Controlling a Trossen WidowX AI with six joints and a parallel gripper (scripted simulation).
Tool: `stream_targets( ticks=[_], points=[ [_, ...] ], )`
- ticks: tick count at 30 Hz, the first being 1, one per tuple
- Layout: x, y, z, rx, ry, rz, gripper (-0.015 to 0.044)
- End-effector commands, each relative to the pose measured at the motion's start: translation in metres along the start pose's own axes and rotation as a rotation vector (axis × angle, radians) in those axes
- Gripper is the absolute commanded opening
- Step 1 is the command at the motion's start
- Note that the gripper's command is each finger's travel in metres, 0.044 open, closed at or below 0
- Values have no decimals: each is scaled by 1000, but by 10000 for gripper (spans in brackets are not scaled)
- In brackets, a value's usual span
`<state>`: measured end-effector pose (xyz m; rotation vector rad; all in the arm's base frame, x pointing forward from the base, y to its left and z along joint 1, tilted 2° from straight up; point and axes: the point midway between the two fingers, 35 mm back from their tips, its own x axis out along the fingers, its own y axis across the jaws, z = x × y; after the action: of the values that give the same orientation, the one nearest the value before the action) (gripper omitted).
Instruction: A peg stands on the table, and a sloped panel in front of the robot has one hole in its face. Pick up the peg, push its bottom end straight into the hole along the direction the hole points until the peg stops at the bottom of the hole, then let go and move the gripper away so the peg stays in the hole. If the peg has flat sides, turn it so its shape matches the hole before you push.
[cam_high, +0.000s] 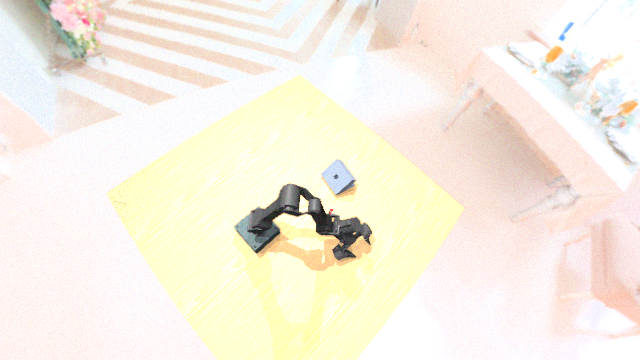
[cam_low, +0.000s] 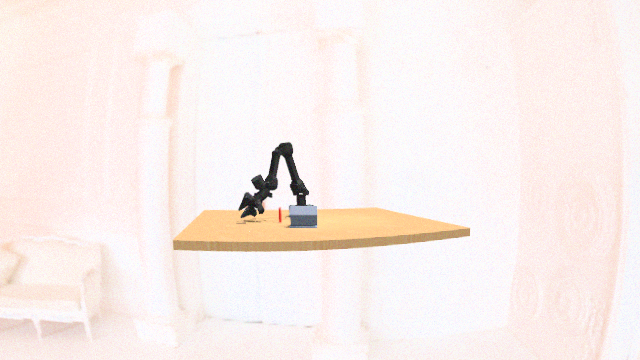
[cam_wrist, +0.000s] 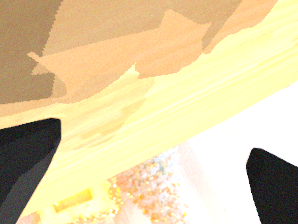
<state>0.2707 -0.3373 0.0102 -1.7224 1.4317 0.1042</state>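
The peg (cam_high: 331, 210) is a thin red stick standing upright on the yellow table; in the top view only its top shows behind the arm's wrist. It also shows in the exterior view (cam_low: 279, 214), just left of the panel. The sloped grey-blue panel (cam_high: 340, 176) has one small dark hole (cam_high: 336, 175) in its face and also shows in the exterior view (cam_low: 303, 216). My gripper (cam_high: 356, 244) (cam_low: 248, 212) is open wide and empty, low over the table, past the peg and off to its side. In the wrist view the two dark fingers frame table top, its edge and the bright room beyond.
The arm's base (cam_high: 257, 231) sits on the table behind the peg. The table's edge (cam_wrist: 200, 129) runs close under the fingers in the wrist view.
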Motion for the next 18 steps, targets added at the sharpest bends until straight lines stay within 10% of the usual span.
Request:
stream_targets(
  ticks=[1, 18],
  points=[
    [0, 0, 0, 4, -1, 0, 426],
    [-3, -8, 14, 371, -74, 44, 440]
  ],
)
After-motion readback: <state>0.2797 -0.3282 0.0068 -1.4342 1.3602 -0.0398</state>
